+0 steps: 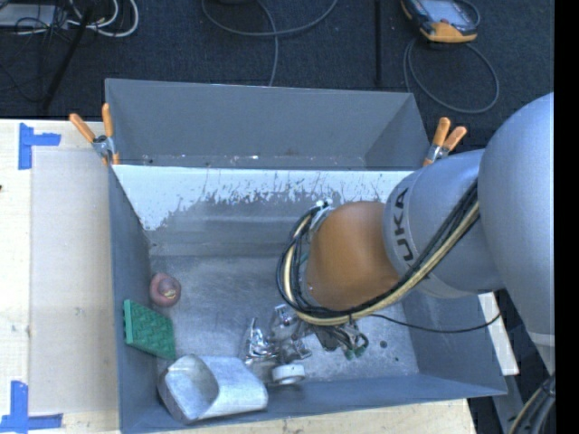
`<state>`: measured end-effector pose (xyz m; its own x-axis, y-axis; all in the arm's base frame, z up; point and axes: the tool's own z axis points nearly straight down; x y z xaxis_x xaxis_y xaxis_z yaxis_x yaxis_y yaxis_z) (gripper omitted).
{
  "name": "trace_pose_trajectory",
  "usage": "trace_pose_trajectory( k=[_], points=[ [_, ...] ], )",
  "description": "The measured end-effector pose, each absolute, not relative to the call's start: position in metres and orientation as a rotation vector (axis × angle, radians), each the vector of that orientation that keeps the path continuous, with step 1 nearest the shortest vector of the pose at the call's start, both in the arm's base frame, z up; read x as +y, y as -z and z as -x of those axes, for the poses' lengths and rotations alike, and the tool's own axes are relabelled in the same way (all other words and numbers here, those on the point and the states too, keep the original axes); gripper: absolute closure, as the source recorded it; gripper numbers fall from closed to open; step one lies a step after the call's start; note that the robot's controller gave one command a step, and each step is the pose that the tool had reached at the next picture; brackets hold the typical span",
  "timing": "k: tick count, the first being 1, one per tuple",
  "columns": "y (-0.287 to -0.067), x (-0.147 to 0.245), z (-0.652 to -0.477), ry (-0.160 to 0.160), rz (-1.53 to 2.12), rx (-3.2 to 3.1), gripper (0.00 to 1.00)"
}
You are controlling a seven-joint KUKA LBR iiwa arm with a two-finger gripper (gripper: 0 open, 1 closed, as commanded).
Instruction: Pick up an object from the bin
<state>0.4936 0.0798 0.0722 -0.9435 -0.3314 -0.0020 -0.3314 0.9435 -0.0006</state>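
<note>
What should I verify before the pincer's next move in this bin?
1. Pincer down near the bin floor: ok.
2. Anything held in the pincer: cannot tell.
3. Grey crumpled cup is the nearest thing, on the pincer's left in the view; gap between them: cannot tell.
4. Green flat block well away from the arm: ok.
5. Pink round thing well away from the arm: ok.

Green ridged pad [149, 327], pinkish round lump [165, 288] near it, grey hollow piece [210, 387] beside.
</note>
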Motion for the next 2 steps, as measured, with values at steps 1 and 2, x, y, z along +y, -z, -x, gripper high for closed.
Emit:
trace_pose_trajectory(
  k=[1,2],
  points=[
    [-0.072,0.076,-0.498,-0.005,0.852,3.017,1.0],
    [-0.235,0.062,-0.492,0.002,0.905,3.0,1.0]
  ],
)
